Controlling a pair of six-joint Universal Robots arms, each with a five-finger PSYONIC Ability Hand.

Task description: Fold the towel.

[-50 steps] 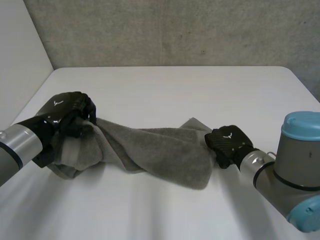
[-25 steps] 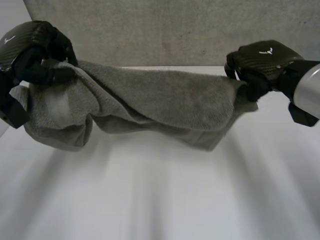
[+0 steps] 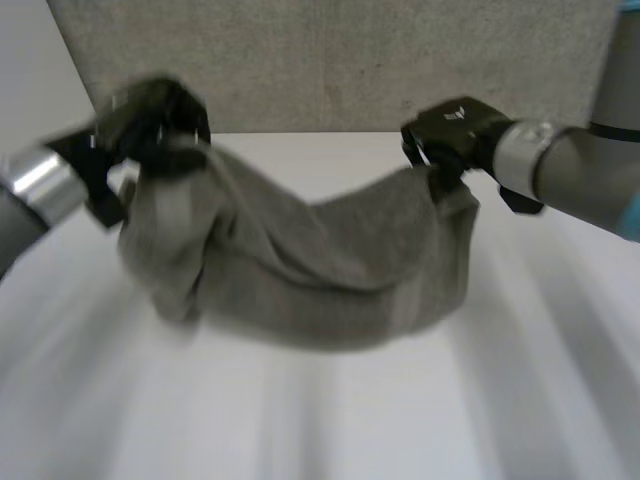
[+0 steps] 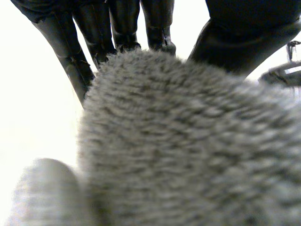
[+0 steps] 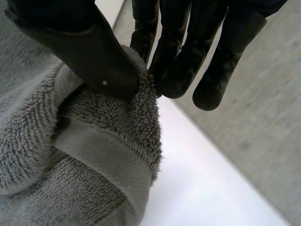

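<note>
Progress is slight: left hand (image 3: 150,122) and right hand (image 3: 455,130) each grip an end of the grey terry towel (image 3: 320,265) (sagging, no fold yet).

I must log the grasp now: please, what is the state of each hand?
Left hand: shut on one end of the towel.
Right hand: pinches the towel's other end between thumb and fingers.

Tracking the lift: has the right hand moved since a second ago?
Yes, upward: the right hand rose off the table and now overlaps the wall, pinching the towel.
</note>
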